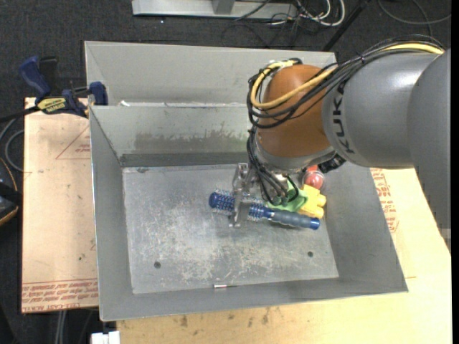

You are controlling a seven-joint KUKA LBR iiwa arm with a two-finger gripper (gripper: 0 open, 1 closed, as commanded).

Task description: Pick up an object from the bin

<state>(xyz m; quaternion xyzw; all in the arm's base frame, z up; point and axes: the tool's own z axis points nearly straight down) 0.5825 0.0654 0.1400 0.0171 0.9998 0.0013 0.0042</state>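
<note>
Blue ridged piece (223,201) sits against end effector (240,206); its opening: cannot tell. Grip squarely, avoiding the heap (307,203) right of the end effector.

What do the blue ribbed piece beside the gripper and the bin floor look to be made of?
Blue ribbed piece: probably plastic or rubber, going by its saturated, even colour and moulded-looking ridges; I cannot tell which of the two. Bin floor: bare grey sheet metal, with a dull finish marked by scuffs and scratches.
</note>
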